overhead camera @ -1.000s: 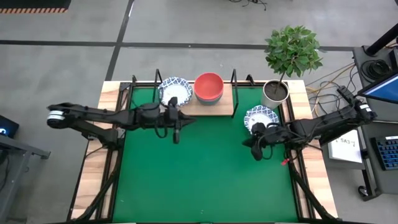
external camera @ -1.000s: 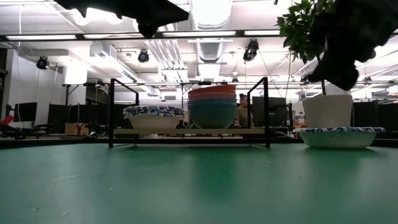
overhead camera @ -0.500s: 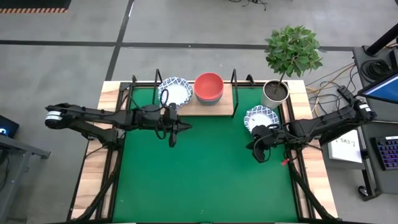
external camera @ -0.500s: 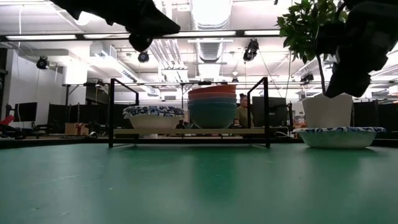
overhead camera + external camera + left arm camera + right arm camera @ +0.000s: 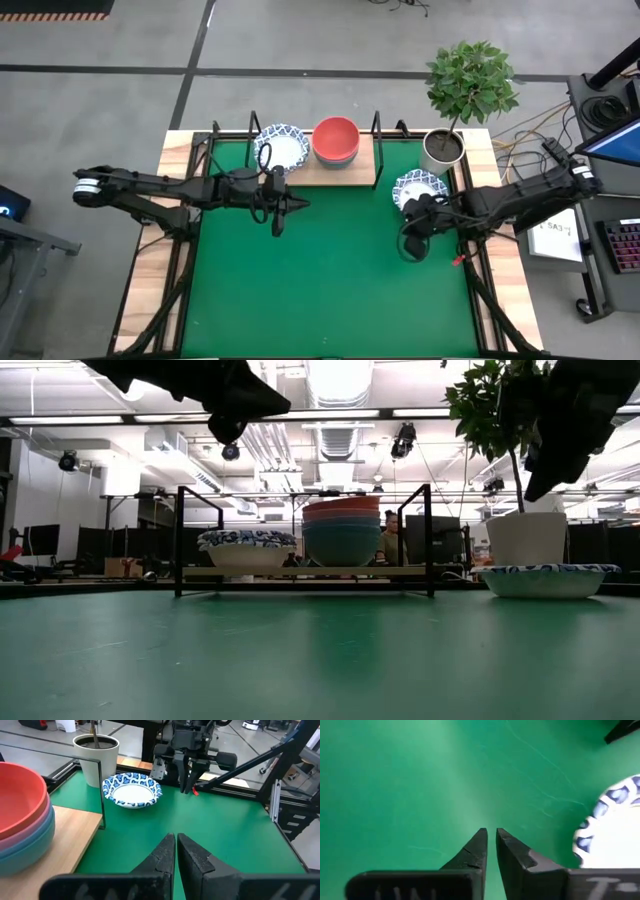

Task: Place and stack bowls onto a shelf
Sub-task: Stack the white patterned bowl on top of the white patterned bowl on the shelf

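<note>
Blue-rimmed bowl [image 5: 418, 186] sits near the counter's right edge, off the shelf [image 5: 338, 172]. Right hand [image 5: 412, 243], earlier shut, now parts narrowly beside it, likely readying a grasp; left hand [image 5: 279, 219] hangs shut, empty.

Green mat [image 5: 330, 270] with shelf [image 5: 345, 175], patterned bowl [image 5: 418, 186], white plant pot [image 5: 441, 150].

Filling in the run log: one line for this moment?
left gripper shut, empty, beside shelf | right gripper barely parted, empty, beside patterned bowl on mat
</note>
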